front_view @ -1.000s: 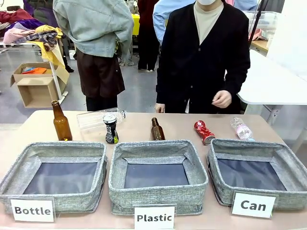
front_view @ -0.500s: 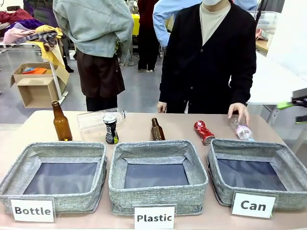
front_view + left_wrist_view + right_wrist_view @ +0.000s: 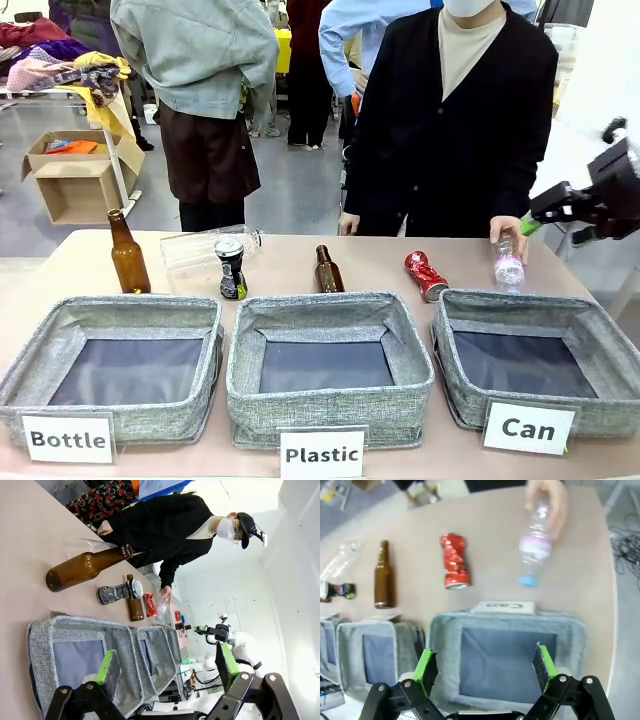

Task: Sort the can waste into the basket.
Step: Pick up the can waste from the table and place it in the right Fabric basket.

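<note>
The right gripper (image 3: 485, 667) hangs above the low square grey woven-fabric basket (image 3: 505, 620) that carries the white card reading "Can" (image 3: 503, 606), its green-padded jaws spread wide with nothing between them. In the front view this arm comes in from the right edge, raised above the tabletop (image 3: 380, 250) and apart from everything on it. The left gripper (image 3: 166, 662) is likewise spread wide and holds nothing, poised over the grey baskets at its own end of the row.

The crushed shiny red metal can (image 3: 426, 275) lies on the tabletop just beyond the far left corner of the "Can" basket, outside it. The black metal can with the silver top and green marks (image 3: 231, 268) stands upright well to the left, behind the gap between the baskets carded "Bottle" and "Plastic", just in front of a clear plastic bottle lying on its side (image 3: 200, 248).

A tall brown glass bottle (image 3: 127, 255) stands behind the "Bottle" basket, and a shorter brown glass bottle (image 3: 327, 270) lies behind the "Plastic" basket. At the far side, the person's hand (image 3: 508, 232) grips a small clear plastic bottle with a pink label (image 3: 508, 262), holding it neck-down over the tabletop just behind the "Can" basket.
</note>
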Controlling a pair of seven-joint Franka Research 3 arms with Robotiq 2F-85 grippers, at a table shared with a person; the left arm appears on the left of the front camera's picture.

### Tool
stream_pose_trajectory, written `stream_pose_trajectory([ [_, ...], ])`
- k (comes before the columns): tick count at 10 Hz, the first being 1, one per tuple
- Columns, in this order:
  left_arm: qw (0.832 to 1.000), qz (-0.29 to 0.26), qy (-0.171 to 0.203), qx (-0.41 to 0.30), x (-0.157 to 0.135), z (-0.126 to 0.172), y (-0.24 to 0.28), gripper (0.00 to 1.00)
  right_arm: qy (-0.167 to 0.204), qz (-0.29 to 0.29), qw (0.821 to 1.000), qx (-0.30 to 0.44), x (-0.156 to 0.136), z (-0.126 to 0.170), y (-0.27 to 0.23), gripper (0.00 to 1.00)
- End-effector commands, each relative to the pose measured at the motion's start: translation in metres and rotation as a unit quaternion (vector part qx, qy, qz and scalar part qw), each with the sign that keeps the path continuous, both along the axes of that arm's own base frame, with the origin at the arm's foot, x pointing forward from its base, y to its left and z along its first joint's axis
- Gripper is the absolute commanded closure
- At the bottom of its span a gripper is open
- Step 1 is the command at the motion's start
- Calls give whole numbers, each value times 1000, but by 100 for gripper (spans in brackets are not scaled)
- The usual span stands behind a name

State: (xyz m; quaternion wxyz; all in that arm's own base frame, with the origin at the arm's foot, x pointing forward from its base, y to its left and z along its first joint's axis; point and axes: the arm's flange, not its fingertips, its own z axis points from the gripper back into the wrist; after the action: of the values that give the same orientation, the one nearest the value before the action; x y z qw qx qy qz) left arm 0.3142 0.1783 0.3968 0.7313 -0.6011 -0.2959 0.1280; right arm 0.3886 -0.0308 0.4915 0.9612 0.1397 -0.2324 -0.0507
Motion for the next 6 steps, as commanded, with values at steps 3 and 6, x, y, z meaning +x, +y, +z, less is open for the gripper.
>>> stream_pose_trajectory([
  [3,1000,-5,-8,-1,-1,2,1,0,-29,-20,998,52,-118,11,-99,0],
  [6,1000,-5,-8,-1,-1,2,1,0,-5,-100,985,139,-158,-19,-151,0],
])
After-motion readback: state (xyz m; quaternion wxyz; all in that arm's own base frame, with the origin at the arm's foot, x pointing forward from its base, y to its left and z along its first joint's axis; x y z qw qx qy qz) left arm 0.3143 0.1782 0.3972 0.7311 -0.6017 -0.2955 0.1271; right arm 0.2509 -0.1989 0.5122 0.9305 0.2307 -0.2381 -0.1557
